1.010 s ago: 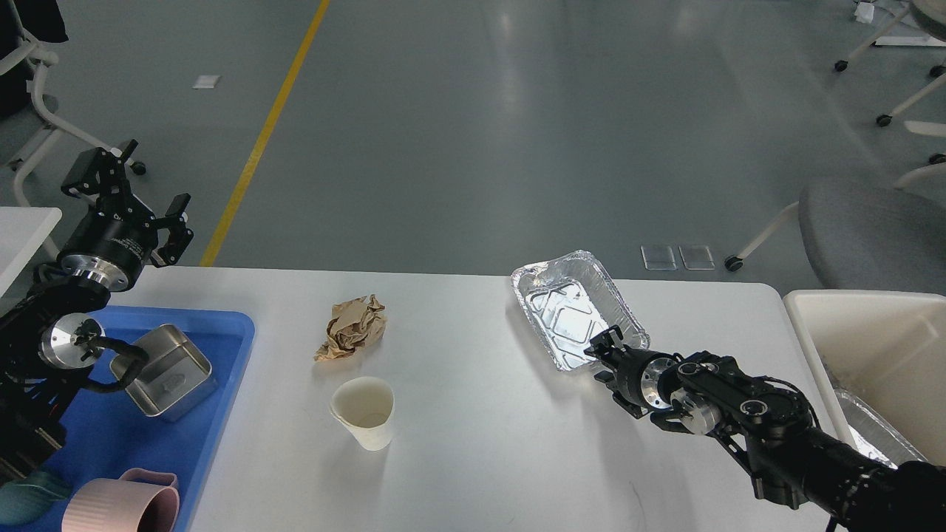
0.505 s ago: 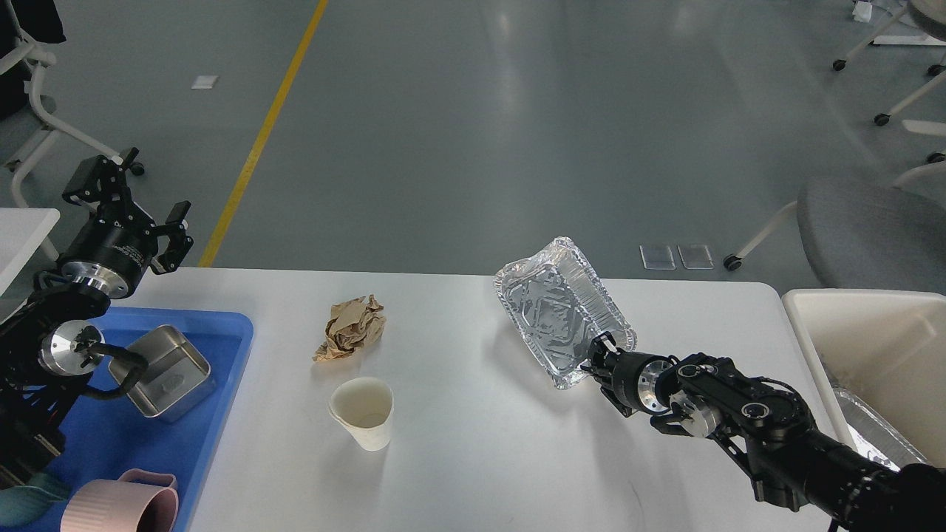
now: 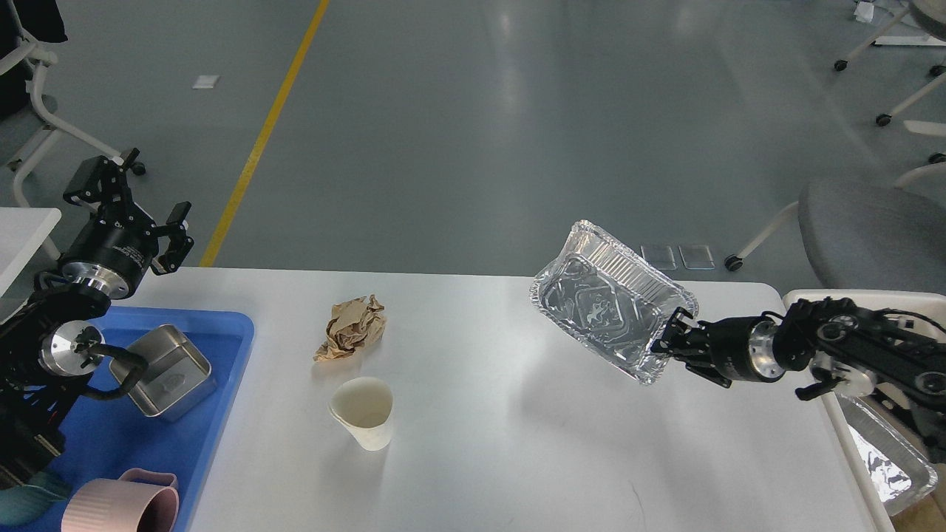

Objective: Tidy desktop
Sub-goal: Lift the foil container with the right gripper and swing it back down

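The white desktop (image 3: 480, 443) fills the lower view. My right gripper (image 3: 669, 341) is shut on the rim of an empty foil tray (image 3: 606, 310) and holds it tilted in the air above the desktop's right part. A crumpled brown paper ball (image 3: 351, 327) and a white paper cup (image 3: 363, 410) sit left of centre. My left gripper (image 3: 126, 199) is open and empty, raised above the desktop's far left corner.
A blue plastic tray (image 3: 214, 347) at the left holds a steel container (image 3: 164, 369), a pink mug (image 3: 122, 506) and a teal item (image 3: 29, 493). An off-white bin (image 3: 820, 310) at the right edge holds another foil tray (image 3: 883, 451). A grey chair (image 3: 872, 229) stands behind.
My right gripper has lifted the foil tray off the desktop and carried it rightward toward the bin, tilting it. The left arm has barely moved.
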Controlling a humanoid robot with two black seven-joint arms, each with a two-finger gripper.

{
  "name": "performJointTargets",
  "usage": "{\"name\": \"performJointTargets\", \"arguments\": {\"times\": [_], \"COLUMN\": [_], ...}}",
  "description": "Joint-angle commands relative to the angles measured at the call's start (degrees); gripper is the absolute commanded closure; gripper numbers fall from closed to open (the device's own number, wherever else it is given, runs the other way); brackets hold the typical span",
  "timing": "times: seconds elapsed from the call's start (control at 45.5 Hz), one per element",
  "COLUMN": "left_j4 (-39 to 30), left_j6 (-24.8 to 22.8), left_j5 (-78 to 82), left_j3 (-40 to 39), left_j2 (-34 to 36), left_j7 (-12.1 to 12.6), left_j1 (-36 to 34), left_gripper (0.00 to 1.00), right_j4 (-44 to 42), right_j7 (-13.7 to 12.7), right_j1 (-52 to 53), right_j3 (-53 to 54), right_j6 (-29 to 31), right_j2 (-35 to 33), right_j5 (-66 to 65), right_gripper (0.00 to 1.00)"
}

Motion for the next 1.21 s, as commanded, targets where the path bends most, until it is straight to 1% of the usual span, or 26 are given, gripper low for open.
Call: {"name": "performJointTargets", "arguments": {"times": [0.0,0.132,0.22,0.329,0.439,0.483,0.593,0.659,0.835,0.901,1.01,1.186], "left_j4": [0.0,0.0,0.0,-0.1,0.0,-0.1,-0.1,-0.1,-0.1,-0.1,-0.1,0.0], "left_j6": [-0.3,-1.0,-1.6,-1.7,-1.9,-1.9,-2.4,-3.0,-3.4,-3.4,-3.4,-3.5], "left_j5": [0.0,0.3,0.4,0.9,1.1,1.1,1.1,1.1,4.2,5.6,6.7,6.7], "left_j3": [0.1,0.1,0.1,0.1,0.2,0.2,0.2,0.1,0.1,0.1,0.1,-0.1], "left_j2": [0.0,0.1,0.1,0.1,0.1,0.2,0.9,1.2,1.3,1.3,1.8,2.6], "left_j7": [0.1,0.1,0.1,0.1,0.1,0.1,0.1,0.0,-0.1,-0.1,-0.1,-0.2], "left_j1": [0.1,0.8,0.9,0.9,1.0,1.0,0.9,0.8,0.3,0.3,0.5,0.7], "left_gripper": [0.03,0.03,0.03,0.03,0.03,0.03,0.03,0.03,0.03,0.03,0.03,0.03], "right_j4": [9.5,18.3,22.0,23.9,25.0,25.2,25.3,25.3,26.2,26.2,26.0,25.2], "right_j7": [-0.3,-0.3,-0.3,-0.5,-0.7,-1.1,-2.2,-2.9,-5.6,-6.2,-7.2,-7.4], "right_j1": [1.2,3.3,4.4,4.5,4.7,5.4,5.6,5.6,5.6,5.6,5.5,5.4], "right_j3": [0.6,2.5,5.9,11.1,13.4,13.6,13.5,13.2,13.1,13.0,12.4,9.2], "right_j6": [6.8,14.7,20.9,25.1,26.9,28.7,31.5,31.5,31.5,31.5,31.5,31.5], "right_j2": [-11.2,-21.4,-26.3,-30.1,-32.0,-32.6,-31.9,-31.5,-27.3,-25.8,-21.6,-14.0], "right_j5": [0.0,-0.1,-0.1,-0.1,-0.1,-0.2,-0.9,-1.9,-4.4,-4.5,-5.8,-11.0], "right_gripper": [1.0,1.0,1.0,1.0,1.0,1.0,1.0,1.0,1.0,1.0,1.0,1.0]}}
